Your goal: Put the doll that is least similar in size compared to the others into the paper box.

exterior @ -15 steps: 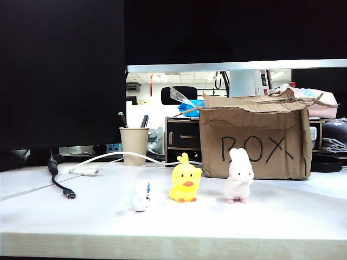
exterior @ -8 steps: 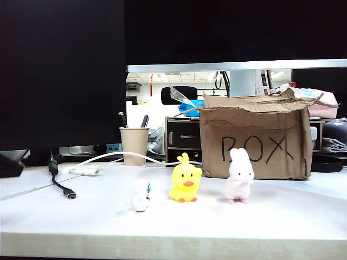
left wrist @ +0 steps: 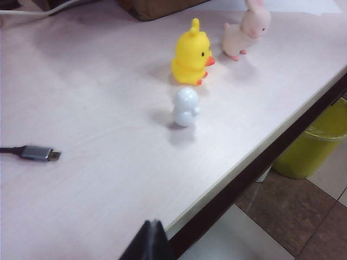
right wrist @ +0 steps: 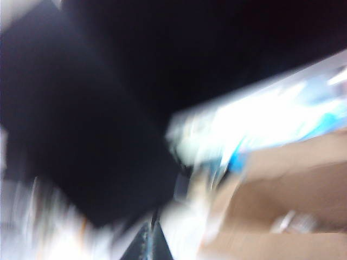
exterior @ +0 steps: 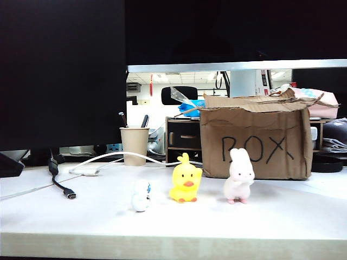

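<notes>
Dolls stand in a loose row near the front edge of a pale tabletop (exterior: pixel 282 216) in the exterior view, with the smallest, the doll (exterior: pixel 141 195), at lower centre-left of the frame: a tiny rounded white figure of two stacked bulbs with small blue marks near its head, about half the height of its neighbours. Just to its right sits a yellow duck (exterior: pixel 186 185) with an orange beak and feet, and further right a pale pink-white rabbit (exterior: pixel 239 176) stands upright. Behind the rabbit, at centre-right, rises the paper box (exterior: pixel 255 141), brown cardboard with ragged top edges and "BOX" handwritten in black marker; the doll stands well apart from it. A paper cup (exterior: pixel 134 145) and a white cable (exterior: pixel 108 161) lie toward the back left, a black cable (exterior: pixel 60 187) at far left. Neither arm reaches the toys in this view. In the left wrist view, the left gripper (left wrist: pixel 150 242) shows only as dark fingertips pressed together at the bottom edge, holding nothing, with the doll on the wood ahead of it. The right wrist view is heavily blurred; the right gripper (right wrist: pixel 153 240) appears at the bottom edge with fingers closed and empty, the brown box smeared at lower right.
</notes>
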Robot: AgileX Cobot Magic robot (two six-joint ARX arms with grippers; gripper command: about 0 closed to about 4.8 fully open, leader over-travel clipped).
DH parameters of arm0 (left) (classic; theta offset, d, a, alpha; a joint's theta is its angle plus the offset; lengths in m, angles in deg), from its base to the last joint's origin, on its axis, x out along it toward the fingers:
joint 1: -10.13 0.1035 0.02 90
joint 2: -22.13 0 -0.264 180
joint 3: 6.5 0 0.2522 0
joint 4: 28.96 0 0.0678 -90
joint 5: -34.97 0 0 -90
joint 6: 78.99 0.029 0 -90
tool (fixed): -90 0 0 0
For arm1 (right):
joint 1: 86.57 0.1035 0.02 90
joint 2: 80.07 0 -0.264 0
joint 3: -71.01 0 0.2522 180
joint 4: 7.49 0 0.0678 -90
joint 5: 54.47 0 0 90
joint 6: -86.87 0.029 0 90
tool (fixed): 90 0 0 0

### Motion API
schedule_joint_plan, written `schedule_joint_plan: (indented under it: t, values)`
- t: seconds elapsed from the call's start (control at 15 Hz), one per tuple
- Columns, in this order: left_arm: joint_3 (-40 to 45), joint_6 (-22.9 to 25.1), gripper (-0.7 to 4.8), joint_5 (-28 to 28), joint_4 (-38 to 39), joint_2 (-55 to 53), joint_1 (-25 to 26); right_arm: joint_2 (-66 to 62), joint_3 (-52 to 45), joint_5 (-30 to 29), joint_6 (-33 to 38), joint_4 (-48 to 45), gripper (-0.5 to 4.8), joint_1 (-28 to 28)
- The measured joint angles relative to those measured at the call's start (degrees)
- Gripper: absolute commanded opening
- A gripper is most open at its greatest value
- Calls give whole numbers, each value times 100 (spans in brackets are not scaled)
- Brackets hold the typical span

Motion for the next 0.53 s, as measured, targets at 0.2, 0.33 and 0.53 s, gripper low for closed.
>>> schedule_joint_plan:
  t: [0.2, 0.33, 0.53]
  values:
    - [0, 0, -5, 11, -2, 0, 2, -2986, 1322, -1305, -1303, 472, -5, 1399]
    - [0, 0, -5, 13, -2, 0, 2, -4774, 2197, -979, -2135, 1257, -5, 2636]
    - [0, 0, -5, 13, -2, 0, 2, -6815, 3493, 190, -2614, 2496, 18, 3963]
